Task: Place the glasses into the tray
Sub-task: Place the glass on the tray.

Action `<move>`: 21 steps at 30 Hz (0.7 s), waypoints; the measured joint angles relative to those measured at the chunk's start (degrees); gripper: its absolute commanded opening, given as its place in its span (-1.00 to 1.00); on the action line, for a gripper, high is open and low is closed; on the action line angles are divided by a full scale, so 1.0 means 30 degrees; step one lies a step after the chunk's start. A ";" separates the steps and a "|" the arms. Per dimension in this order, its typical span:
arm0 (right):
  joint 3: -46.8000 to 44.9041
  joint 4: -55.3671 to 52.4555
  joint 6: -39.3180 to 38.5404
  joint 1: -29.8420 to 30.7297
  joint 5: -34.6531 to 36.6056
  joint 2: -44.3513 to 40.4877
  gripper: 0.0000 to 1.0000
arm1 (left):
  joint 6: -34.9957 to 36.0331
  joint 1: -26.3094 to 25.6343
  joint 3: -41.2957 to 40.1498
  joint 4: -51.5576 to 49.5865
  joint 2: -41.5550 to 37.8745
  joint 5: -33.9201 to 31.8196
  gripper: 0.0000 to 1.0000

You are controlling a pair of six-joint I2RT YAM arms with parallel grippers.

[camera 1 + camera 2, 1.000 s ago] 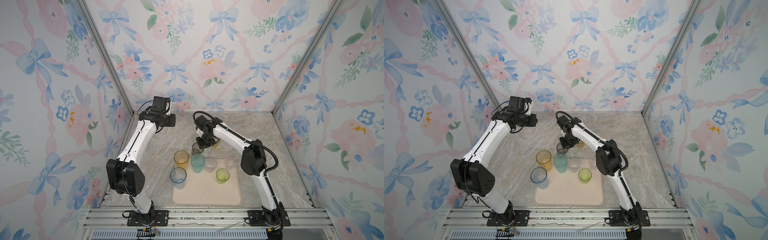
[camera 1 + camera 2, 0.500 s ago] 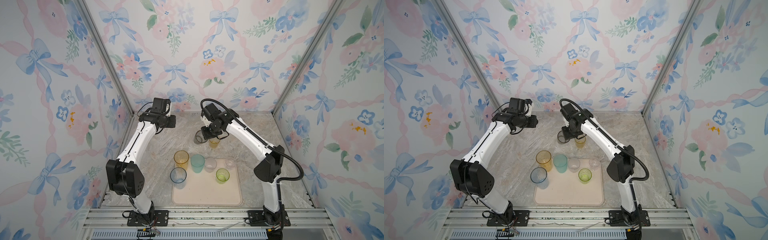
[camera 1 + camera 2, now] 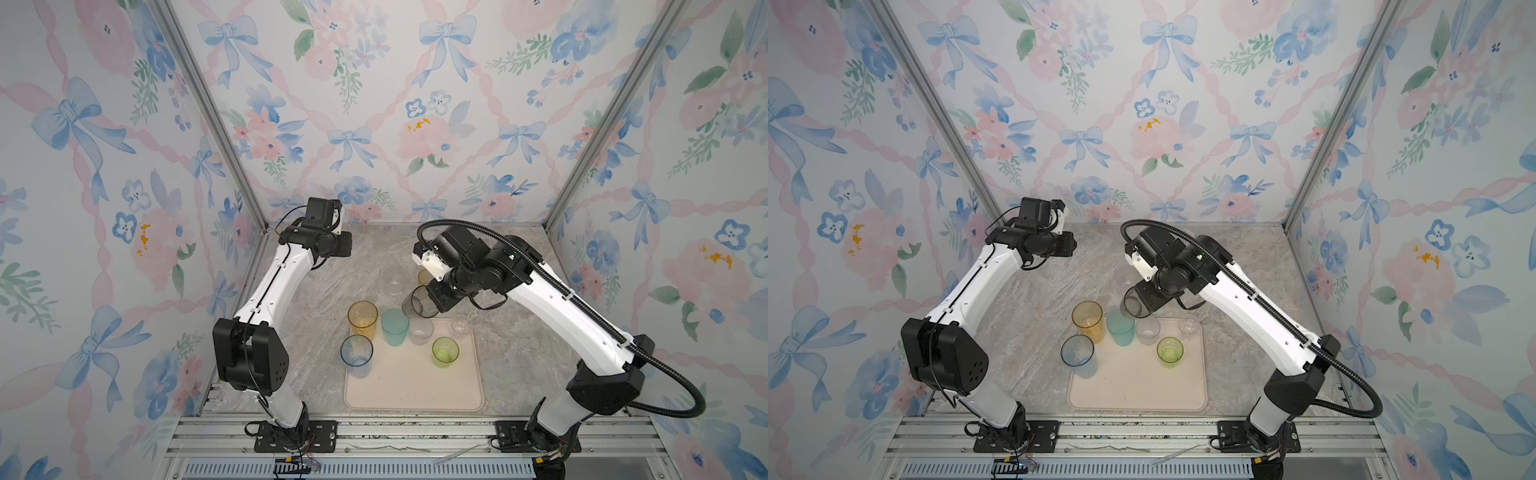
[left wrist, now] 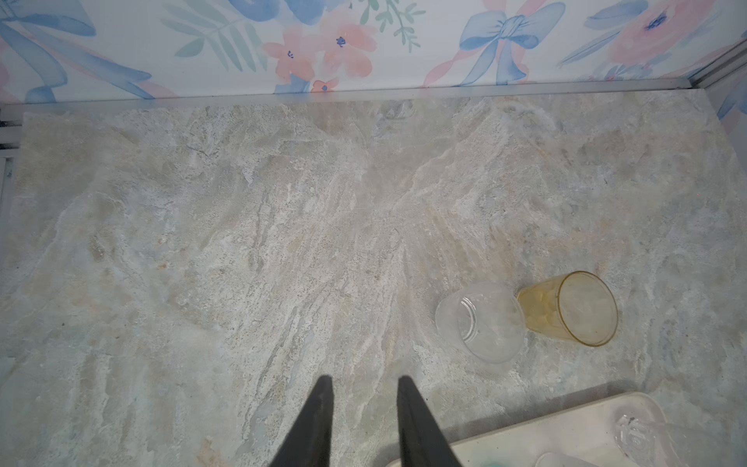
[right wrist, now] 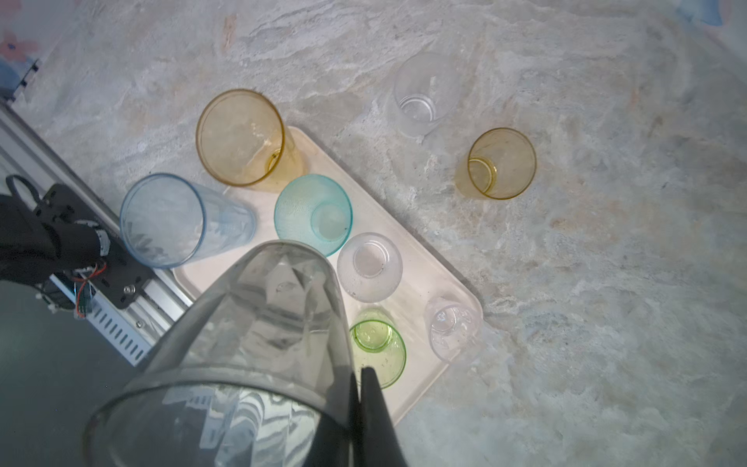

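The grey glass [image 5: 250,343] hung tilted by the far edge of the tray [image 3: 413,386], its rim cut off at the border of the right wrist view. The right gripper [image 5: 361,378] pinched its wall tight, 1 finger outside and 1 dark through the glass. In both top views those fingers were hidden under the wrist.

6 glasses stood on the tray: the tall amber glass [image 3: 363,318] at the far left corner, the blue glass [image 3: 356,351] at the left edge, then the teal glass [image 3: 395,326], frosted glass [image 3: 420,330], green glass [image 3: 445,351] and small clear glass [image 3: 460,326].

Beyond the tray, on the desk [image 3: 316,316], stood a clear glass [image 4: 479,323] and, near it, a short amber glass [image 4: 570,309], mostly hidden behind the right arm [image 3: 561,307] in the top views.

The left gripper [image 4: 364,384] hovered over bare desk with a narrow gap between its fingers, holding nothing. The finger bases were cut off.
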 measured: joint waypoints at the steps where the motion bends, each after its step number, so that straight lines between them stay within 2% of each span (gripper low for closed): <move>1: -0.0510 -0.0044 -0.0102 0.0459 -0.0095 -0.0321 -0.95 | 0.0007 0.0000 0.0000 0.0000 0.0000 0.0000 -0.39; 6: -0.2579 0.0102 -0.0321 0.2579 -0.0233 -0.0867 -0.96 | 0.0000 -0.0022 0.0255 -0.0015 0.0007 0.0000 -0.39; 11: -0.4306 0.1042 -0.0670 0.3657 -0.0138 -0.0262 -0.96 | 0.0000 -0.0138 0.0801 0.0051 0.0007 0.0015 -0.39; 21: -0.4881 0.2943 -0.1647 0.4240 0.0342 0.4065 -0.95 | 0.0102 -0.0255 0.0940 0.0117 0.0007 0.0204 -0.37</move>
